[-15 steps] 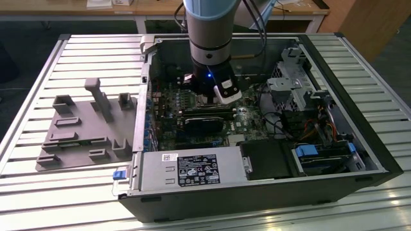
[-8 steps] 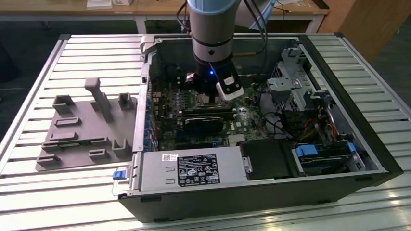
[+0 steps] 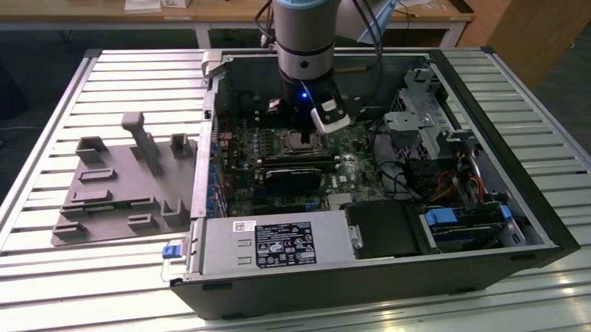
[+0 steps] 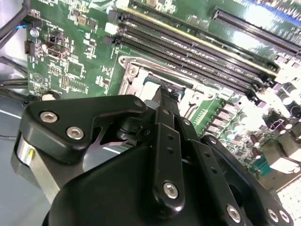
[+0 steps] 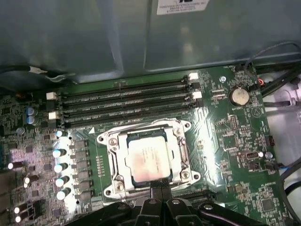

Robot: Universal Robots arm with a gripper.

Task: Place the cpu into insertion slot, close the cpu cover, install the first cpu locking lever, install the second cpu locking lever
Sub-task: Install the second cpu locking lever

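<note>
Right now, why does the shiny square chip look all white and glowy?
In the first wrist view, glare washes out the top of the small square silvery cpu, and the green circuit board beside it shines too; in the exterior view, the ribbed metal table gleams along its near slats.

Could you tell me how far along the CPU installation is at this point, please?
Done: the cpu lies in the insertion slot, and the cpu cover looks closed around it. In hand: the gripper sits low at the socket's edge; what it is touching cannot be told. Whether either locking lever is latched cannot be judged.
</note>
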